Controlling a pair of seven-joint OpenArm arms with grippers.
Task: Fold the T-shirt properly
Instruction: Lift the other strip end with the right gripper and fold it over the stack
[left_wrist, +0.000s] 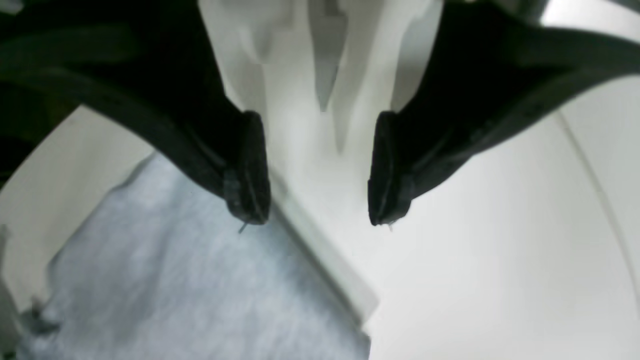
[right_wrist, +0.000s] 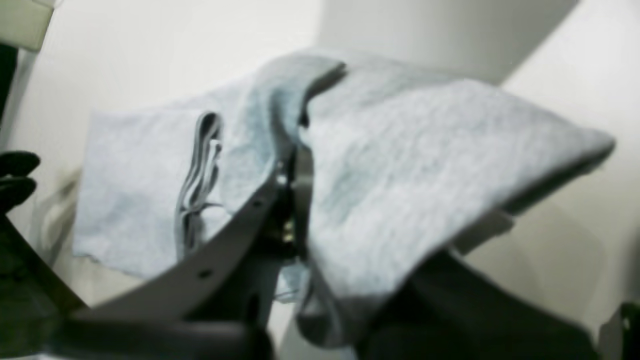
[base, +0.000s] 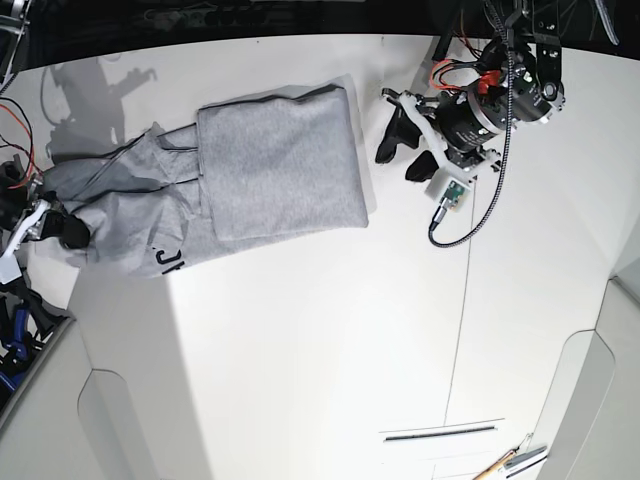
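The heather-grey T-shirt (base: 280, 170) lies on the white table (base: 300, 350) at the back left. Its right part is folded into a flat rectangle, and its left part is bunched, with black lettering (base: 165, 262) showing at the front edge. My right gripper (base: 68, 232) is shut on the bunched left end. In the right wrist view the cloth (right_wrist: 400, 165) drapes over the gripper (right_wrist: 295, 200) and hides the fingertips. My left gripper (base: 405, 150) is open and empty, just right of the folded edge. In the left wrist view (left_wrist: 312, 220) the shirt (left_wrist: 175, 280) lies at lower left.
A black cable (base: 470, 215) loops from the left arm over the table. A seam (base: 462, 300) runs down the table's right side. Small tools (base: 510, 462) lie at the front right edge. The table's left edge drops off beside the right arm, with blue gear (base: 12, 340) below.
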